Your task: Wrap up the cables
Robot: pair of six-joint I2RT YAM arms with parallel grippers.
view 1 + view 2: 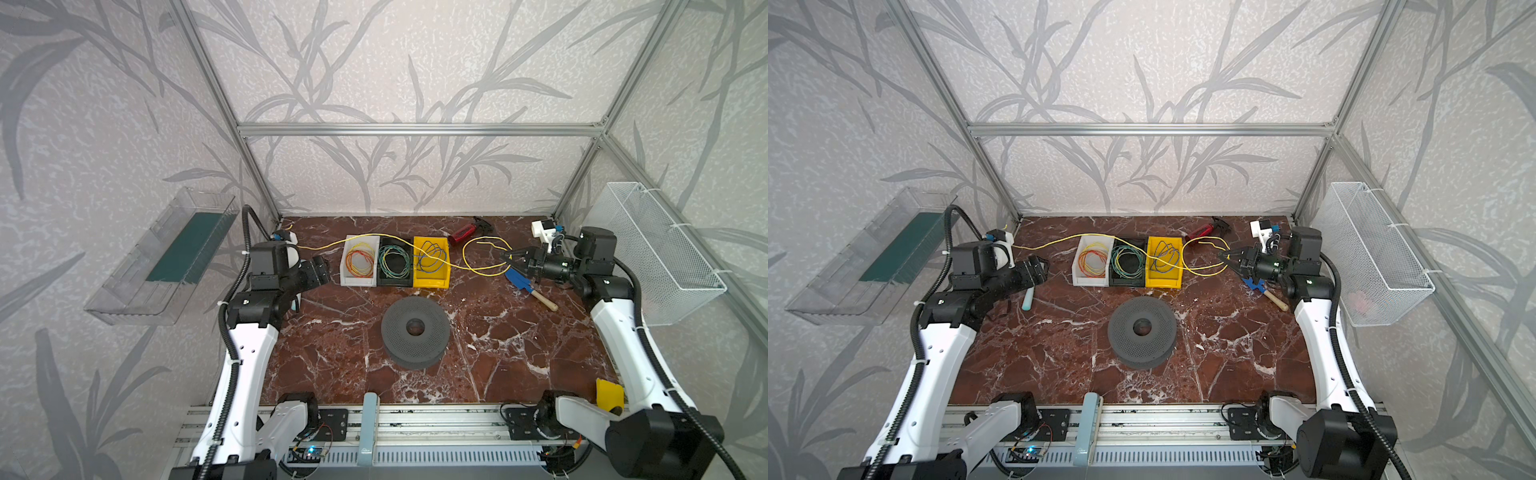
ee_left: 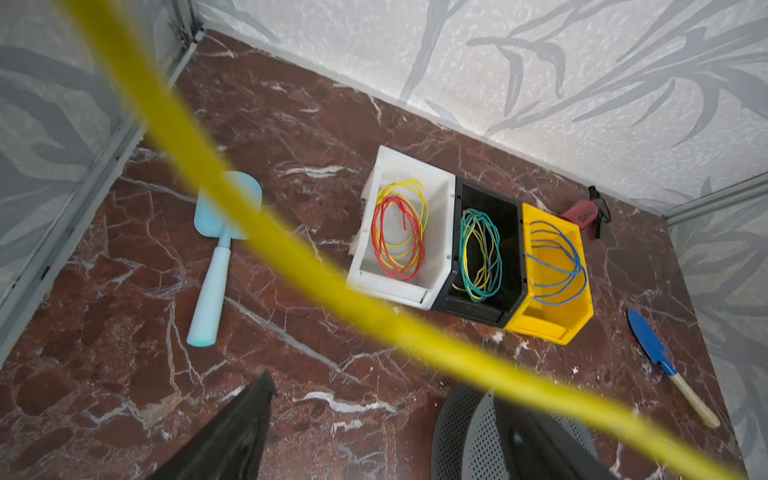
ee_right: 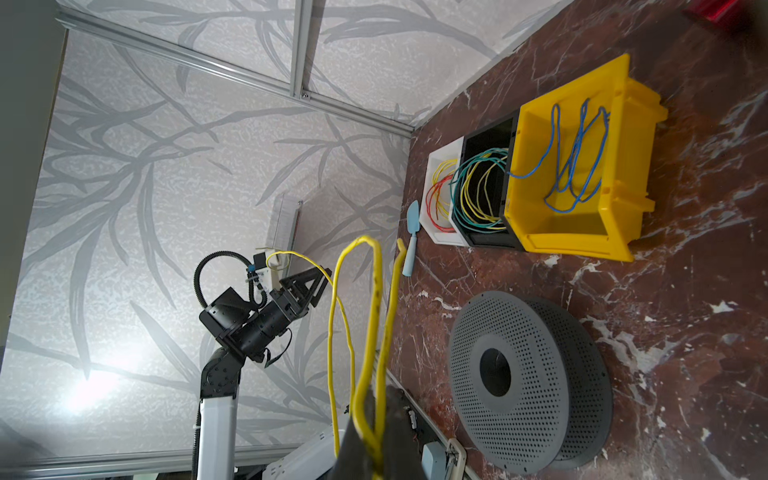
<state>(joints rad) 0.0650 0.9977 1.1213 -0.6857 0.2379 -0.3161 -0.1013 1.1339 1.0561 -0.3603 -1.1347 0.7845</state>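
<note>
A long yellow cable (image 1: 320, 248) (image 1: 1054, 244) runs above the table from my left wrist, over the three bins, into a loose loop at the back right. My right gripper (image 1: 508, 255) (image 1: 1223, 255) (image 3: 374, 399) is shut on that loop, and two strands (image 3: 376, 291) rise out of its closed tips. My left gripper (image 1: 322, 270) (image 1: 1040, 266) (image 2: 386, 436) hovers at the left of the bins, jaws wide apart with only table showing between them. The cable (image 2: 291, 249) crosses close in front of the left wrist camera as a blurred band, outside the jaws.
A white bin (image 1: 343, 266), a black bin (image 1: 395, 283) and a yellow bin (image 1: 432, 283) hold coiled wires. A grey perforated spool (image 1: 415, 332) sits mid-table. A blue trowel (image 1: 523, 282), a light blue spatula (image 2: 216, 266) and a red tool (image 1: 467, 235) lie about. A wire basket (image 1: 656, 249) hangs on the right wall.
</note>
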